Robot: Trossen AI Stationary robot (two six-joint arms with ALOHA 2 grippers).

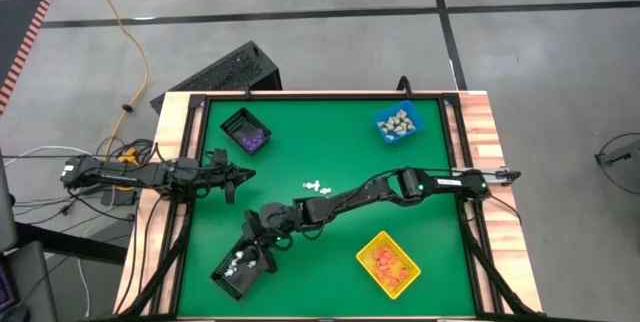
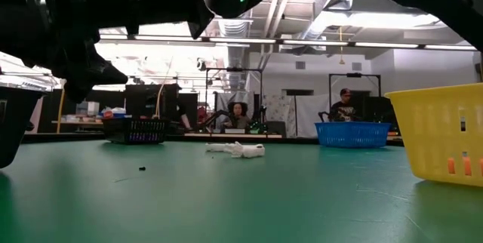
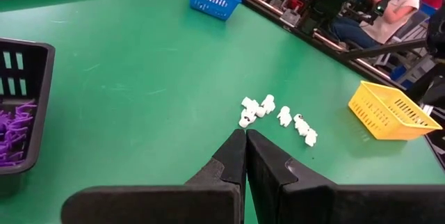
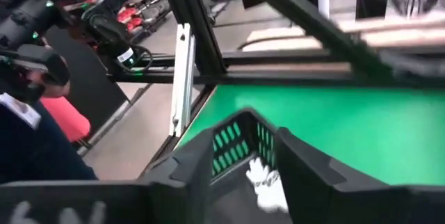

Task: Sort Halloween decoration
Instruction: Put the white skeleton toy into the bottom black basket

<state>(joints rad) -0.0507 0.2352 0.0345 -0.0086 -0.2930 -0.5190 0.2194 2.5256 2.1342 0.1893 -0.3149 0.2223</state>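
high view has the right gripper (image 1: pixel 262 234) at lower left over the black bin (image 1: pixel 240 267), fingers parted and empty above the white pieces in it, more white pieces (image 1: pixel 316 186) mid-table, and the left gripper (image 1: pixel 243 173) shut, empty.

A green table (image 1: pixel 330 142) with wooden side strips carries four bins: a black one with purple pieces (image 1: pixel 246 130) at the far left, a blue one (image 1: pixel 398 124) at the far right, a yellow one (image 1: pixel 388 263) at the near right, and a black one with white pieces (image 1: pixel 243 265) at the near left. A small cluster of white pieces (image 1: pixel 316 186) lies loose on the felt near the middle.
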